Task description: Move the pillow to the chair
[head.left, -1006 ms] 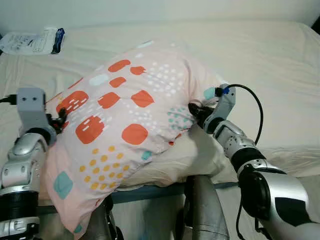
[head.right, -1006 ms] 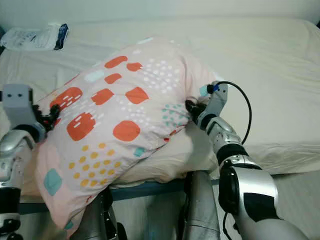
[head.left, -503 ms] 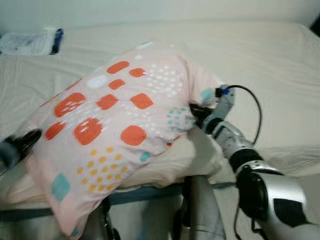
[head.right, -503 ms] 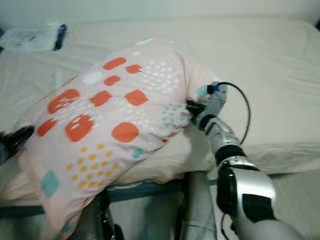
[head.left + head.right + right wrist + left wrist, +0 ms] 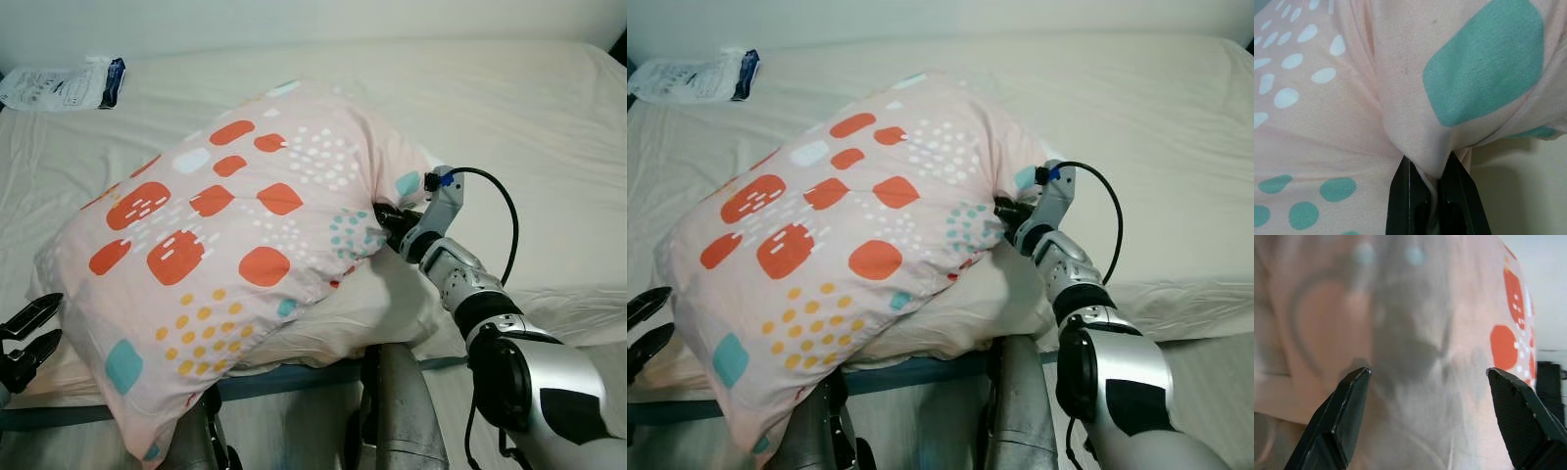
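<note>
While right tool [image 5: 1432, 183] pinches pillow [image 5: 235, 245] | left tool [image 5: 1425, 401] gapes, empty

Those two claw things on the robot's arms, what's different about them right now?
The right gripper is shut, pinching a fold of the pink patterned pillow; the left gripper is spread open and holds nothing. The right one sits up at the pillow's right end over the bed, the left one low by its near corner. Both have two long black fingers.
</note>
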{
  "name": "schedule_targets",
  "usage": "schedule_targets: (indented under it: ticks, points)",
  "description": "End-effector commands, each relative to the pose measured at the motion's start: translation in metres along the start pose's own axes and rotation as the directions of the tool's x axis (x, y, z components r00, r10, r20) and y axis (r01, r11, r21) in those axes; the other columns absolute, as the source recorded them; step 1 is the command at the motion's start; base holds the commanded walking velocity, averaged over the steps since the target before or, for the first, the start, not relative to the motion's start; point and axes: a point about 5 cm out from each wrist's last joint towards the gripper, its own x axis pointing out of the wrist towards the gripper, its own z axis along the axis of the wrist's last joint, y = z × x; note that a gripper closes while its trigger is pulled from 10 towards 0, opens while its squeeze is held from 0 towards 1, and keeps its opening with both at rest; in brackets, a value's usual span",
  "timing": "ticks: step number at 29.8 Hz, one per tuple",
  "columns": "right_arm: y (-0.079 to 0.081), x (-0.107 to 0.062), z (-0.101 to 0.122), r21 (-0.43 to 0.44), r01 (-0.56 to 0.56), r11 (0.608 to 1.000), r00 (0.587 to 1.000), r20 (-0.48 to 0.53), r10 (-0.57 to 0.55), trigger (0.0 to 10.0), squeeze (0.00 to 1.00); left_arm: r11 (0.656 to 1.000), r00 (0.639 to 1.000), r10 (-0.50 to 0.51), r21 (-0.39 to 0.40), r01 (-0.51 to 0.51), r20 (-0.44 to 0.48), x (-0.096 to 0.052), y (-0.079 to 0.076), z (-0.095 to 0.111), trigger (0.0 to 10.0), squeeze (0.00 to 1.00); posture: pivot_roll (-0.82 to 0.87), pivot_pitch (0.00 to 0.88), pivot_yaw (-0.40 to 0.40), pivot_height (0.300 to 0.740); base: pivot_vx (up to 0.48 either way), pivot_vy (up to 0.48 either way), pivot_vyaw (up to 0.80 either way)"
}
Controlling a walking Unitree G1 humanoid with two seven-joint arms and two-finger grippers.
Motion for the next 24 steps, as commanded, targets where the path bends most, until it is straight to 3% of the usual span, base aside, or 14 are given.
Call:
schedule_targets:
  ticks: [1, 2, 5, 8, 10, 12, 13, 14, 15, 18, 21, 22, 23, 24]
  points:
    - [0.0, -0.002, -0.015, 0.001, -0.002, 1.0, 0.999, -0.053, 0.002, 0.0, 0.0, 0.998, 0.999, -0.013, -0.056, 0.011, -0.034, -0.001, 0.005, -0.016, 10.0, 1.0, 0.11, 0.244, -0.013, 0.536, 0.0, 0.0, 0.0]
    - [0.001, -0.002, -0.015, 0.0, -0.006, 1.0, 0.999, -0.054, 0.006, 0.0, 0.0, 0.999, 0.994, -0.021, -0.038, 0.017, -0.107, 0.009, 0.005, -0.037, 10.0, 1.0, 0.1, 0.243, -0.016, 0.536, 0.0, 0.0, 0.0]
    - [0.001, -0.002, -0.015, 0.0, -0.006, 1.0, 0.999, -0.054, 0.006, 0.0, 0.0, 0.999, 0.994, -0.021, -0.038, 0.017, -0.107, 0.009, 0.005, -0.037, 10.0, 1.0, 0.1, 0.243, -0.016, 0.536, 0.0, 0.0, 0.0]
    - [0.002, -0.001, -0.016, -0.001, -0.01, 1.0, 0.998, -0.056, 0.01, 0.0, 0.0, 1.0, 0.985, -0.005, 0.0, 0.005, -0.175, 0.019, 0.005, -0.058, 10.0, 1.0, 0.1, 0.243, -0.018, 0.536, 0.0, 0.0, 0.0]
    - [0.006, 0.001, -0.016, 0.002, -0.029, 1.0, 0.998, -0.053, 0.029, 0.0, 0.0, 1.0, 0.986, -0.017, -0.013, 0.015, -0.168, 0.06, -0.005, -0.088, 10.0, 1.0, 0.08, 0.235, -0.019, 0.536, 0.0, 0.0, 0.0]
    - [0.007, 0.001, -0.015, 0.002, -0.034, 0.999, 0.998, -0.052, 0.035, 0.0, 0.0, 0.999, 0.987, -0.046, -0.03, 0.042, -0.152, 0.068, -0.012, -0.09, 10.0, 1.0, 0.08, 0.235, -0.019, 0.536, 0.0, 0.0, 0.0]
    - [0.008, 0.001, -0.014, 0.002, -0.041, 0.999, 0.998, -0.049, 0.041, 0.0, 0.0, 0.994, 0.989, -0.099, -0.067, 0.092, -0.112, 0.078, -0.023, -0.089, 10.0, 0.56, 0.08, 0.231, -0.02, 0.536, 0.0, 0.0, 0.0]
    - [0.008, 0.001, -0.014, 0.002, -0.041, 0.999, 0.998, -0.049, 0.041, 0.0, 0.0, 0.994, 0.989, -0.099, -0.067, 0.092, -0.112, 0.078, -0.023, -0.089, 10.0, 0.56, 0.08, 0.231, -0.02, 0.536, 0.0, 0.0, 0.0]
    - [0.009, 0.002, -0.014, 0.001, -0.051, 0.999, 0.998, -0.046, 0.051, 0.0, 0.0, 0.984, 0.987, -0.149, -0.112, 0.141, -0.065, 0.087, -0.036, -0.087, 10.0, 0.0, 0.08, 0.23, -0.02, 0.536, 0.0, 0.0, 0.0]
    - [0.012, 0.003, -0.013, -0.003, -0.074, 0.997, 0.996, -0.042, 0.074, 0.0, 0.0, 0.967, 0.977, -0.213, -0.146, 0.209, -0.012, 0.099, -0.055, -0.085, 10.0, 0.0, 0.08, 0.222, -0.023, 0.536, 0.0, 0.0, 0.0]
    - [0.017, 0.004, -0.014, -0.01, -0.103, 0.995, 0.994, -0.041, 0.102, 0.0, 0.0, 0.967, 0.969, -0.245, -0.073, 0.244, -0.016, 0.108, -0.074, -0.087, 10.0, 0.0, 0.07, 0.217, -0.024, 0.536, 0.0, 0.0, 0.0]
    - [0.018, 0.005, -0.014, -0.016, -0.111, 0.994, 0.993, -0.041, 0.111, 0.0, 0.0, 0.972, 0.972, -0.233, -0.009, 0.233, -0.023, 0.11, -0.081, -0.089, 1.6, 0.0, 0.07, 0.21, -0.024, 0.536, 0.0, 0.0, 0.0]
    - [0.018, 0.005, -0.014, -0.016, -0.111, 0.994, 0.993, -0.041, 0.111, 0.0, 0.0, 0.972, 0.972, -0.233, -0.009, 0.233, -0.023, 0.11, -0.081, -0.089, 1.6, 0.0, 0.07, 0.21, -0.024, 0.536, 0.0, 0.0, 0.0]
    - [0.02, 0.005, -0.014, -0.045, -0.111, 0.993, 0.993, -0.041, 0.109, 0.0, 0.0, 0.964, 0.981, -0.181, 0.187, 0.19, -0.067, 0.112, -0.087, -0.095, 0.0, 0.0, 0.07, 0.204, -0.024, 0.536, 0.0, 0.0, 0.0]
